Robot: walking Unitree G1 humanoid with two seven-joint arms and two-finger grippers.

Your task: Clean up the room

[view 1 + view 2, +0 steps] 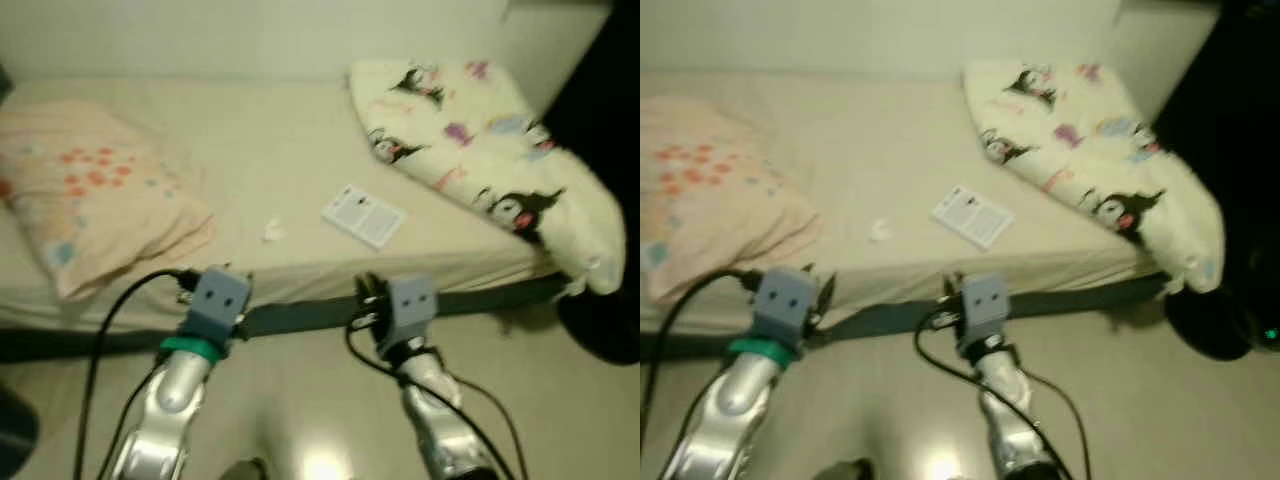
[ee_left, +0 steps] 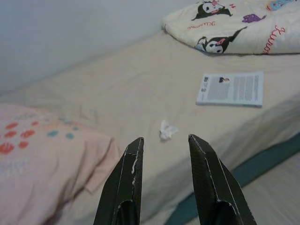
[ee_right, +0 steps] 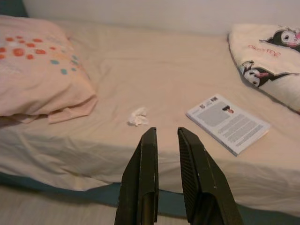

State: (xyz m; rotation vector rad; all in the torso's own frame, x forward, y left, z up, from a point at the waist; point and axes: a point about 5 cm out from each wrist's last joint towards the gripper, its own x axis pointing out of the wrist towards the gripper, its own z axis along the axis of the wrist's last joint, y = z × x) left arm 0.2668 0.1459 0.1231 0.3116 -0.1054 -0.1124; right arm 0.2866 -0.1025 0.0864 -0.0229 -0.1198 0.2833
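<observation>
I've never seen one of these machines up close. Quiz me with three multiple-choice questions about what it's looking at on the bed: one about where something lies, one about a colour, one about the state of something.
1. Where does the small crumpled white tissue lie on the beige bed sheet?
A. Between the peach pillow with orange dots and the white printed booklet
B. On top of the booklet
C. On the floor

2. What colour is the band on the left arm's wrist?
A. Red
B. Green
C. Yellow

3. How is the left gripper?
A. Shut on the tissue
B. Shut on the booklet
C. Open and holding nothing

Answers:
1 A, the tissue sits on bare sheet with the pillow on one side and the booklet on the other.
2 B, a green ring shows below the grey block.
3 C, its black fingers stand apart with only the bed beyond them.
</observation>
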